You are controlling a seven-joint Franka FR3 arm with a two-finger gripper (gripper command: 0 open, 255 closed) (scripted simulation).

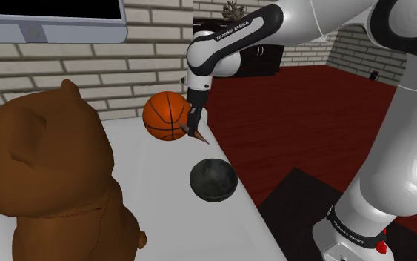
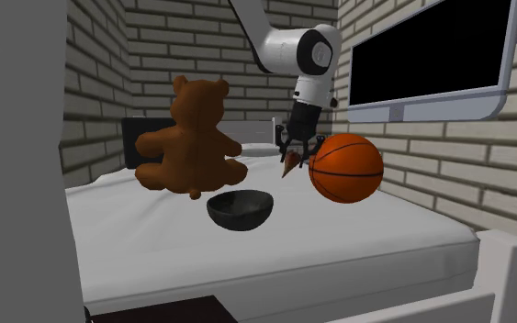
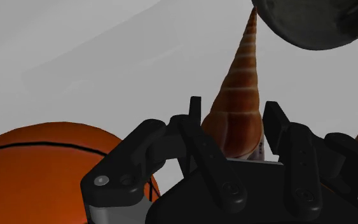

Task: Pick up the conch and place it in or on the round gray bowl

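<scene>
Bed [image 1: 184, 222] holds one bowl [image 1: 212, 180], one basketball [image 1: 166, 116] and one teddy bear [image 1: 47, 178]; the single arm [image 1: 225, 43] reaches down, fingers [image 1: 194, 126] clamped on one conch [image 3: 238, 105].

soft, dimmish light all over, the white bed [image 1: 184, 230] reading flat grey, the arm's [image 1: 399, 148] white shell brightest with shade along its underside, a mild sheen up top on the basketball [image 1: 167, 116], the bowl [image 1: 212, 180] near black, the teddy bear [image 1: 44, 170] dark down its flank.
</scene>
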